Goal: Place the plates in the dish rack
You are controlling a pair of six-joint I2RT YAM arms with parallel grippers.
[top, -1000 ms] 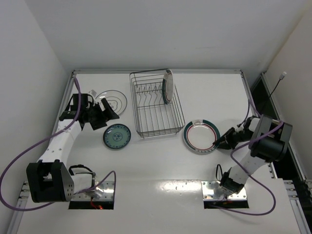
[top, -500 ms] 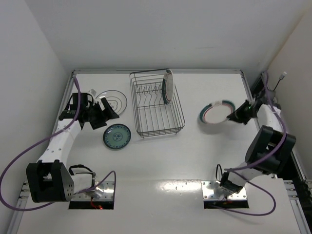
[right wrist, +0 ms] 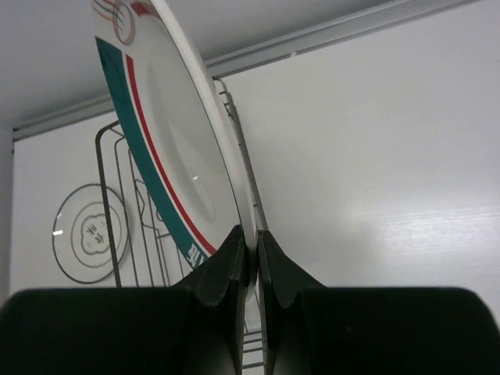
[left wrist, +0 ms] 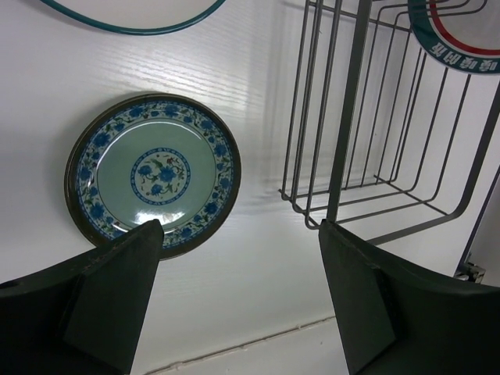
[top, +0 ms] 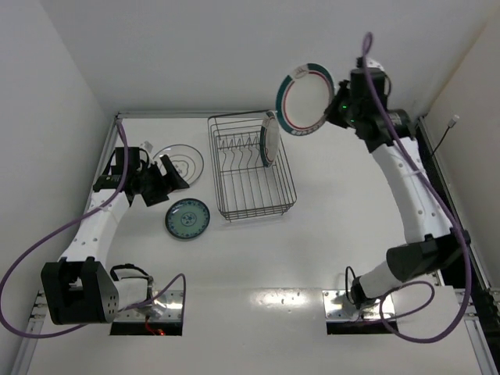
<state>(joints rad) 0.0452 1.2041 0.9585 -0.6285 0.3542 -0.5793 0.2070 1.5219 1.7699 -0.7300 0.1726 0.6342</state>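
Right gripper (right wrist: 251,246) pinched shut on the rim of a green-and-red ringed plate (top: 305,98), which it holds on edge, raised above the far right corner of the rack (top: 254,187). The wrist view shows both fingers flat against the plate's two faces at the lowest part of the rim, with nothing else supporting the plate.

The plate looks like glazed ware: stiff, smooth enough to slip, and likely to chip or crack if it strikes wire. With its weight hanging from one narrow pinch, it could pivot between the fingers if swung fast. The rim looks like the only workable hold, and a slow, upright descent looks wise.

A matching plate (top: 269,138) stands upright in the rack at its right end. The row of prongs (top: 234,143) to its left looks unfilled. That racked plate and the rack's far wall are the nearest things the held plate could hit on the way down.

Left of the rack, the left gripper (left wrist: 238,262) is spread wide and empty. It hangs over a teal plate (left wrist: 152,173) lying flat on the table (top: 336,234), just off the rack's near left corner. A white line-patterned plate (top: 178,162) lies flat farther back, also left of the rack. Three plates are not yet loaded.
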